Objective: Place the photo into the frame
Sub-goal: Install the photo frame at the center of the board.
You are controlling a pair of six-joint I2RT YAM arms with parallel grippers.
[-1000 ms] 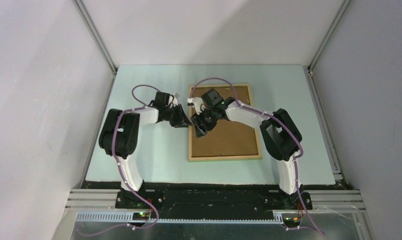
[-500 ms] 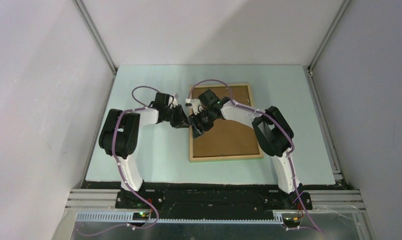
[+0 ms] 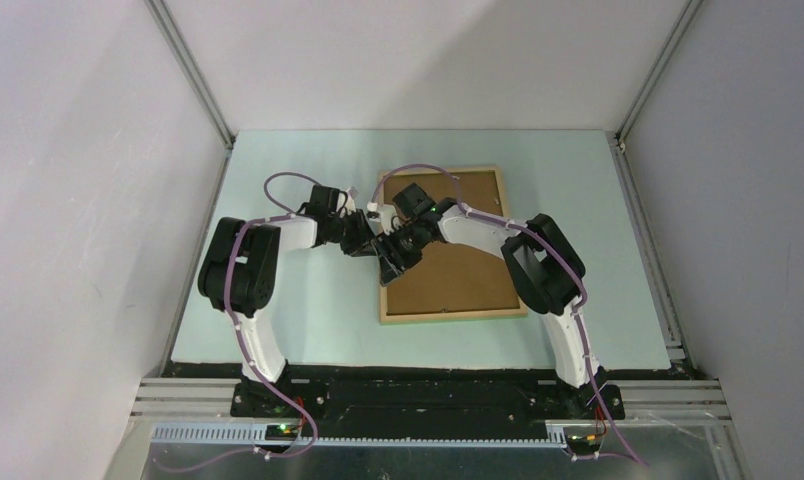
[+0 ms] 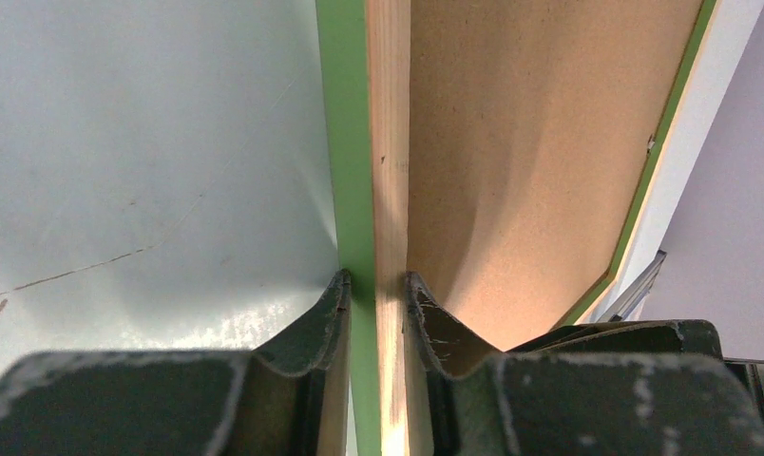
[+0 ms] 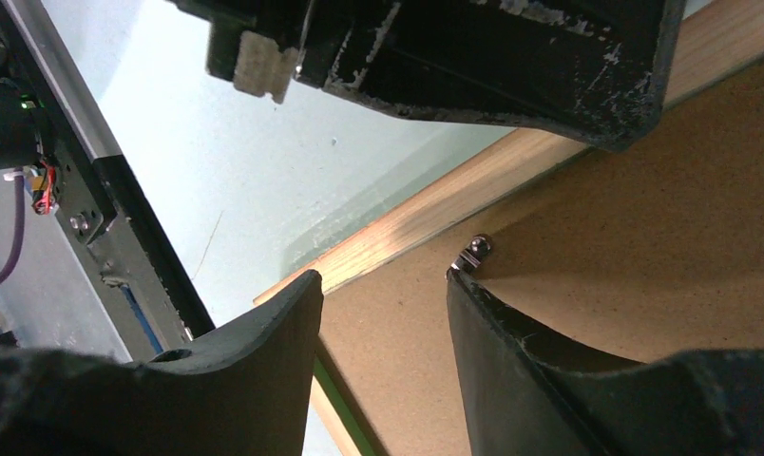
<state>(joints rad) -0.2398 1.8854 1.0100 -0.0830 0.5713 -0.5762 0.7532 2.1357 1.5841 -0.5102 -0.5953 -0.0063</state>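
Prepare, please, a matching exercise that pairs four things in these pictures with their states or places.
Things:
1. left gripper
2. right gripper
3. backing board
4. metal tab

States or places:
A. open, above the board
B. brown, lying inside the frame
C. shut on the frame's rail
D. small and shiny, at the board's edge

Pairs: 1-C, 2-A, 3-B, 4-D

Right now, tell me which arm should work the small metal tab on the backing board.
Right. The right gripper hangs open with the metal tab at its fingertips on the backing board. The left gripper is shut on the frame, probably steadying it.
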